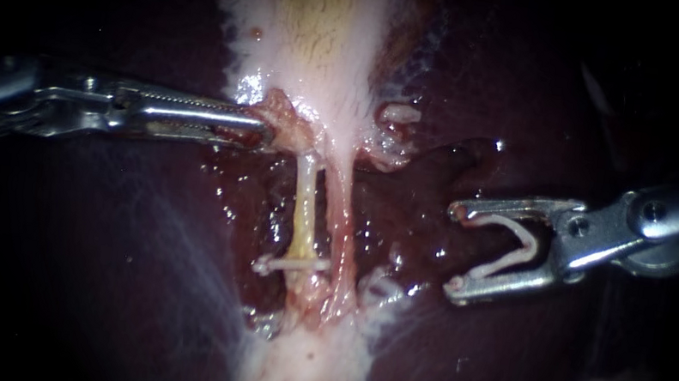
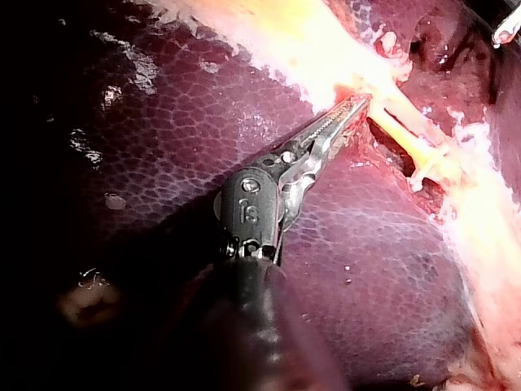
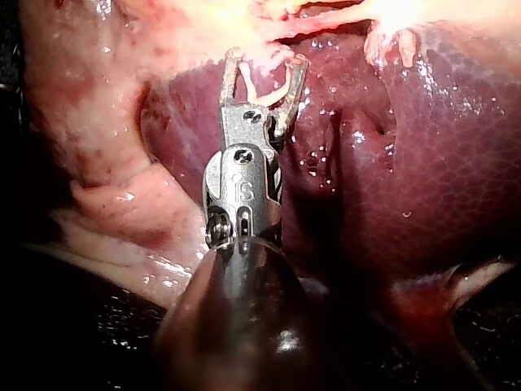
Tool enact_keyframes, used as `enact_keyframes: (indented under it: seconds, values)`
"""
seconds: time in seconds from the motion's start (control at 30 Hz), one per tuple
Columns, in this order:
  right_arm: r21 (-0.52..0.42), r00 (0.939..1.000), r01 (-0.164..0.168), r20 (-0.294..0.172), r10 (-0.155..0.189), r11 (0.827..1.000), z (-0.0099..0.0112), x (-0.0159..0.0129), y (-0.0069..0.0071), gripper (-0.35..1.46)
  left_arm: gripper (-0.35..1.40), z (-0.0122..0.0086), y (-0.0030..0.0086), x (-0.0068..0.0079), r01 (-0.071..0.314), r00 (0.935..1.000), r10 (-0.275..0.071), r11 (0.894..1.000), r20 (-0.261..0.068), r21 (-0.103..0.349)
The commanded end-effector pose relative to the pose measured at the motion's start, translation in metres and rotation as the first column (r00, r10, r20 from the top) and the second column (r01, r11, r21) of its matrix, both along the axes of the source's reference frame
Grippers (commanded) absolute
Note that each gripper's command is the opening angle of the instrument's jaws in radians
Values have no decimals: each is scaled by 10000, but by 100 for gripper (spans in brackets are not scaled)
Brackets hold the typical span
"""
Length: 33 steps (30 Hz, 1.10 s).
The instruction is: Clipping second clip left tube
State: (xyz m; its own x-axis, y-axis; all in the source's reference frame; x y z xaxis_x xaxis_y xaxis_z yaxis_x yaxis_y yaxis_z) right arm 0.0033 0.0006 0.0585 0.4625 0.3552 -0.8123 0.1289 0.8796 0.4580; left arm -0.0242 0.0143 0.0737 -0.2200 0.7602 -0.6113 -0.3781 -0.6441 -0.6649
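Presently about halfway, judging by layout: one clip on, the second not yet placed.

Done: seated clip (image 1: 291,264), closed flat across the near end of the left tube (image 1: 305,208). Outstanding: bringing the loaded clip over, straddling bare tube on the far side of the seated one, squeezing shut, backing off.

Left to right:

1. Left tool (image 1: 256,127): entering from the left over dark liver (image 1: 89,255). Jaws narrow, clamped on a pink tissue fold (image 1: 280,114) at the far end of both tubes. Probably keeping them stretched.
2. Left tube: pale yellow, running far to near, just right of the left tool's tip. Bare along most of its length.
3. Right tube (image 1: 338,234): pinker, just beside the left tube. No clip visible on it.
4. Right tool (image 1: 455,250): well right of both tubes, apart from all tissue. Jaws wide, each touching one leg of the loaded clip (image 1: 533,247), a white open V with its mouth toward the tubes.

Relation: left tube well to the left of the right tool, right tube between them. Clip mouth roughly level with the tube's near half.
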Motion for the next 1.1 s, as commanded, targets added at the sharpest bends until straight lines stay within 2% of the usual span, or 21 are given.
enact_keyframes:
  seconds: [0.03, 0.17, 0.27, 0.5, 0.67, 0.9, 1.0, 1.1]
  values:
    - [0, 10000, -1, 1, 1, 10000, 0, 0, 0, 50, -35, -1, 0, 1, -8, 10000, 8, 10000, 9, 3]
    - [0, 10000, -3, 2, 3, 10000, 0, 0, 0, 50, -35, -9, 3, 9, -52, 10000, 52, 10000, 52, 50]
    - [0, 10000, -4, 3, 4, 10000, 0, 0, 0, 50, -35, -24, 6, 20, -98, 9999, 97, 9999, 105, 123]
    - [0, 10000, -6, 4, 6, 10000, 1, 0, 0, 50, -35, -76, 14, 50, 238, 9994, -243, 9994, 237, 245]
    - [0, 10000, -9, 6, 9, 10000, 1, 0, 0, 50, -35, -105, 21, 58, 344, 9988, -347, 9994, 352, 78]
    - [-21, 10000, -63, 41, 63, 10000, 0, 11, -4, 50, -35, -107, 19, 56, 364, 9988, -366, 9993, 338, 73]
    - [221, 9996, -236, 152, 233, 9995, -1, 27, -9, 50, -35, -106, 19, 56, 361, 9988, -363, 9993, 339, 73]
    - [498, 9996, -225, 160, 217, 9985, -3, 46, -15, 50, -35, -104, 21, 56, 357, 9988, -359, 9993, 343, 73]
